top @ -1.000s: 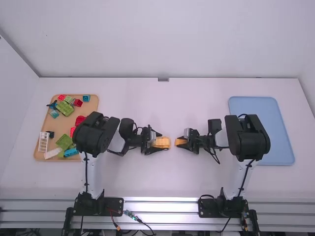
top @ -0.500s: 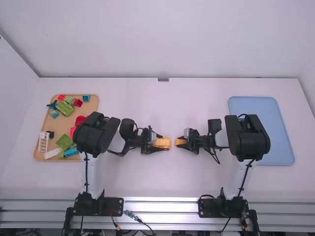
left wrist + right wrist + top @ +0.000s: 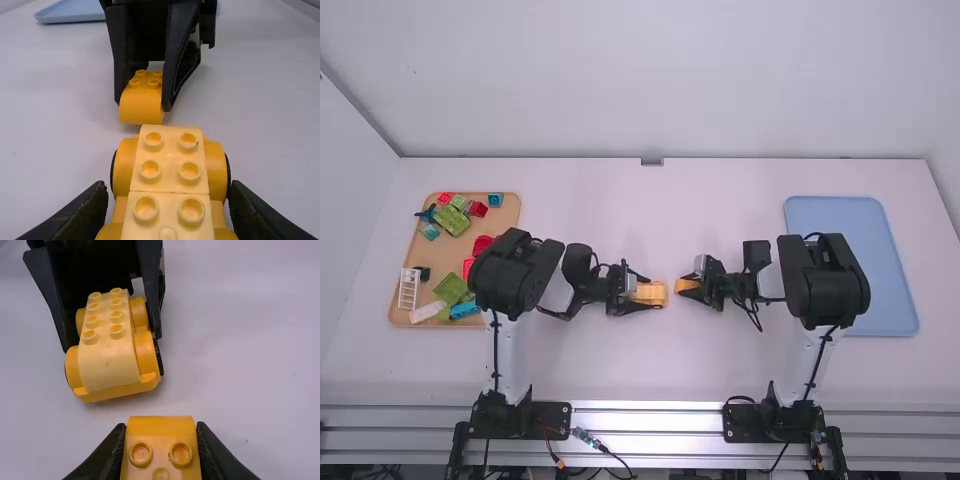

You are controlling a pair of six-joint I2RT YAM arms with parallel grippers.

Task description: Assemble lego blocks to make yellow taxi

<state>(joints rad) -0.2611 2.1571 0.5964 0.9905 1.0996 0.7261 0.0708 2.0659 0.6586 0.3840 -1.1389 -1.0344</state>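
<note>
The left gripper has its fingers clamped on the yellow studded plastic car base with black wheels, around the middle of the bench. Just beside it, the right gripper has its fingers clamped on the small yellow studded plastic block. The tan rectangular tray, with coloured plastic blocks inside, lies near the bench's left edge.

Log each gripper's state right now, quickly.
Left gripper: closed on the yellow wheeled base.
Right gripper: closed on a small yellow block.
</note>
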